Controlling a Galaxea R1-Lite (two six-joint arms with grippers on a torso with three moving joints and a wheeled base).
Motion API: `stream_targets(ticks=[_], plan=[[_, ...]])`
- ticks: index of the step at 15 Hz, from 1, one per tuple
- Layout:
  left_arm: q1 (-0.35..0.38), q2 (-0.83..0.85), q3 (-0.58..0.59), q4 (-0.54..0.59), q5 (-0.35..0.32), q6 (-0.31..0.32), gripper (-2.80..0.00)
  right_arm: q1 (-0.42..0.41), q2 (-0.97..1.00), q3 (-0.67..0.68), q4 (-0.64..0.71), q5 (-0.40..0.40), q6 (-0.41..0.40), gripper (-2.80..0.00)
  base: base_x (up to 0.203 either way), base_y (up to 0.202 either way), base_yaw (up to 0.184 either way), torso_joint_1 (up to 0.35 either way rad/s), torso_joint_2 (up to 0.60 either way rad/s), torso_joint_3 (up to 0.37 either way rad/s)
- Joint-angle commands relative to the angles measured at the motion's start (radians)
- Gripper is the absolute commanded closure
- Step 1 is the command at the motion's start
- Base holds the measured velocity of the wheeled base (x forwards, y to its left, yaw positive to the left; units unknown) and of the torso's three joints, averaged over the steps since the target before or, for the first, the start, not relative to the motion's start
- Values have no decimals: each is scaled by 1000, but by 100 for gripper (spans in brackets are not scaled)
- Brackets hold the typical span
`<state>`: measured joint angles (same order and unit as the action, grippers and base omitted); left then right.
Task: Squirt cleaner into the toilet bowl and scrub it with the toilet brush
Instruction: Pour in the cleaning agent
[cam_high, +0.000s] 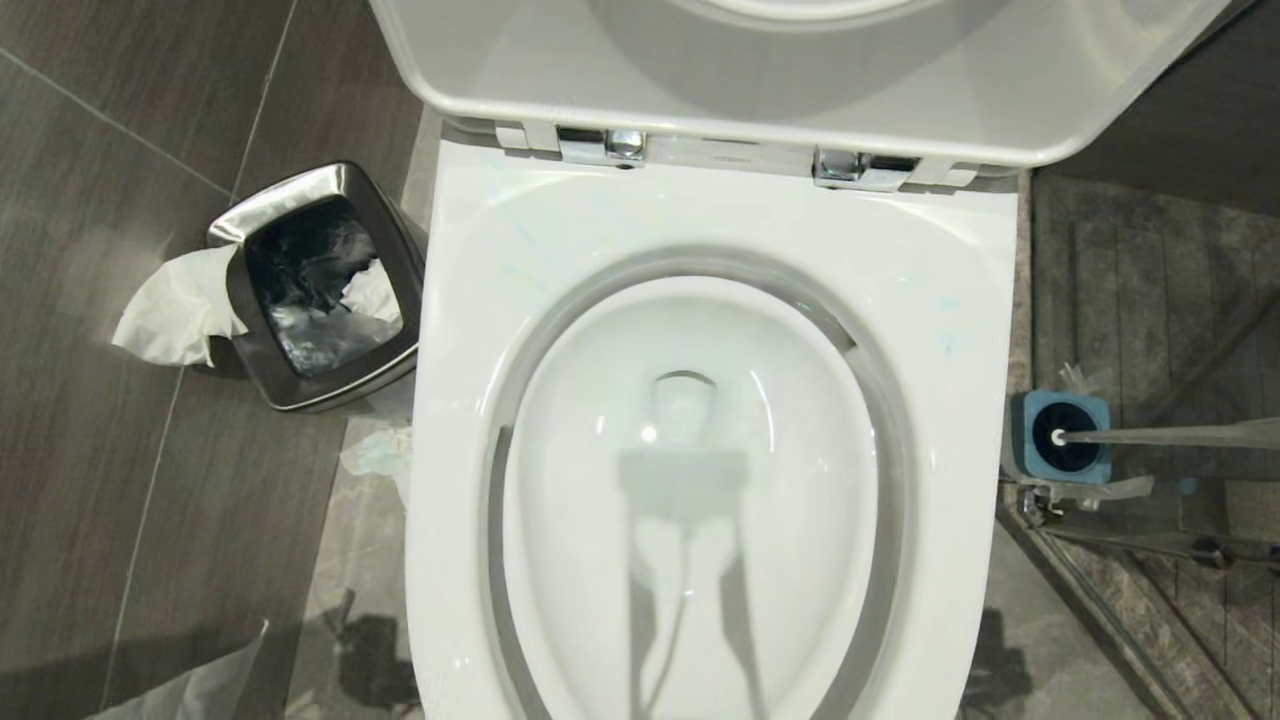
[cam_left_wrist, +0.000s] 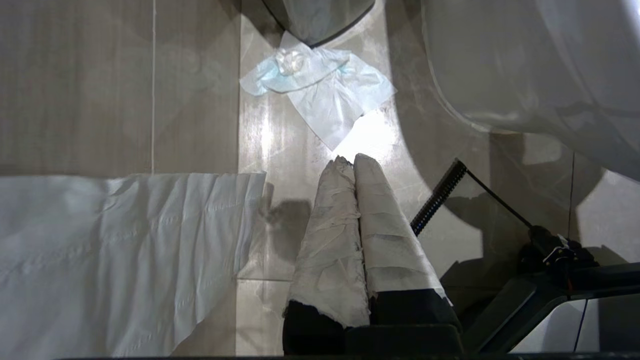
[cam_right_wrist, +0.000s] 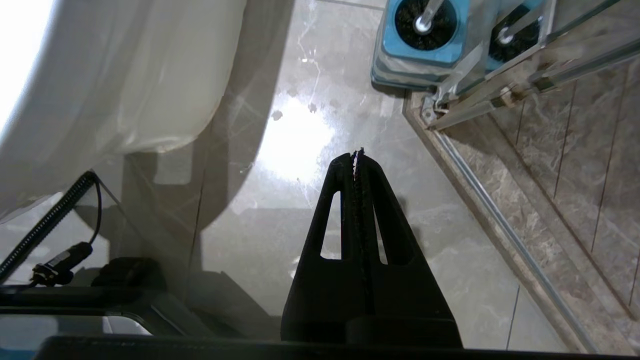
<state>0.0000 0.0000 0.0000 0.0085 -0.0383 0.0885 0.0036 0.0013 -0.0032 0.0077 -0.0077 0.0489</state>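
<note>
Porcelain filled most of the head view: the toilet bowl (cam_high: 700, 520) lay directly below the camera, seat and lid (cam_high: 800, 70) raised on chrome hinges (cam_high: 625, 145), clear water sitting in the basin with only faint bluish streaks on the rim. No bottle of cleaner could be made out. To the bowl's right, on the floor against a glass partition, the toilet brush (cam_high: 1062, 437) stood in its blue square holder (cam_high: 1060, 440), handle leaning away from the bowl. To the bowl's left sat a steel waste bin (cam_high: 315, 290) with tissue (cam_high: 175, 310) draped over its edge; more paper (cam_left_wrist: 320, 90) lay on the tiles beside the bowl's base. Neither arm reached over the bowl. The left gripper (cam_left_wrist: 350, 160), its fingers wrapped in white tape, hung low beside the bowl's left flank, pressed together on nothing. The right gripper (cam_right_wrist: 357, 155) hung by the bowl's right flank near the holder, likewise closed and empty.
</note>
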Motion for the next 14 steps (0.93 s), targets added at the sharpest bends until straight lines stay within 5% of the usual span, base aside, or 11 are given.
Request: stream_targets(ticks=[1,9,14], plan=[[0,0,3,1,0,0,0,1,0,0,0,0,0,0,0,0,0,2,3,-148],[0,0,3,1,1,-5,0,-1,-1,-6,5,-2,-1,0,0,0,0,0,1,-16],[0,0,3,1,5,-22,0,0,31,-263,391,1,-1,0,0,0,0,0,0,0]])
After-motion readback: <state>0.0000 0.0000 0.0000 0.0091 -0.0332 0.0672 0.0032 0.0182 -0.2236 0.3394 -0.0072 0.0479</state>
